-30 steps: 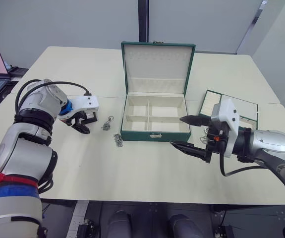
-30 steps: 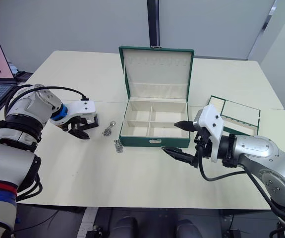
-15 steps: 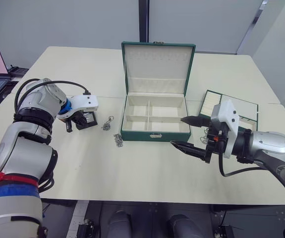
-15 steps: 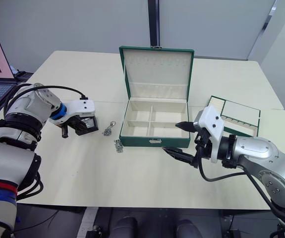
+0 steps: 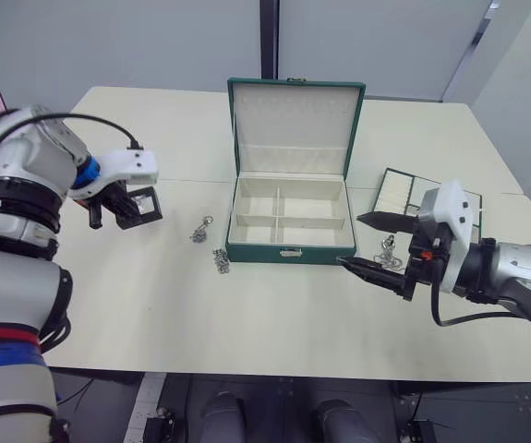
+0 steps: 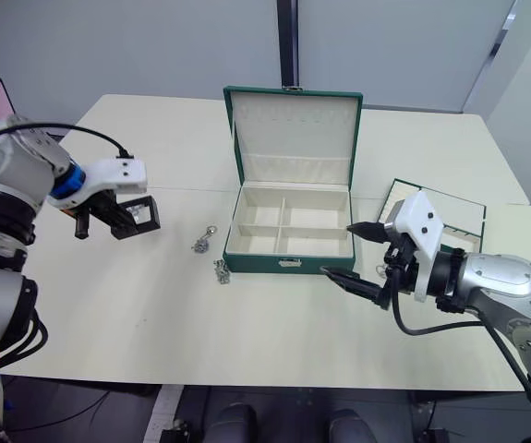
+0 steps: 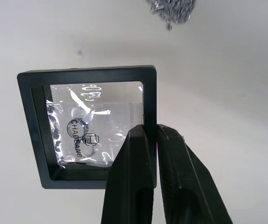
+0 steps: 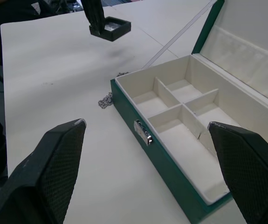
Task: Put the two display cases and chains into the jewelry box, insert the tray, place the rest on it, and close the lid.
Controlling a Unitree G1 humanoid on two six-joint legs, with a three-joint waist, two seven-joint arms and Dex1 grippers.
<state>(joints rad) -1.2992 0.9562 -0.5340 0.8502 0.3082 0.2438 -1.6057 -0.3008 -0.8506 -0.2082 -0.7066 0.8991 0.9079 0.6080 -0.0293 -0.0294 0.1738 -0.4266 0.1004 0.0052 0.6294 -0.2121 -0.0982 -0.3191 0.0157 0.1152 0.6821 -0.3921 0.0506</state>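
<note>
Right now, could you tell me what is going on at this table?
The left gripper holds a black display case lifted above the table, left of the open green jewelry box. Three chains lie by the box. The right gripper waits open at the box's right front corner.

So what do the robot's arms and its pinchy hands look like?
Both arms are silver-grey metal with rounded joints and black cables looping along them. Each wrist carries a white block. The left gripper and right gripper each have two pointed black fingers. The left arm also has a blue ring, and red tape.
</note>
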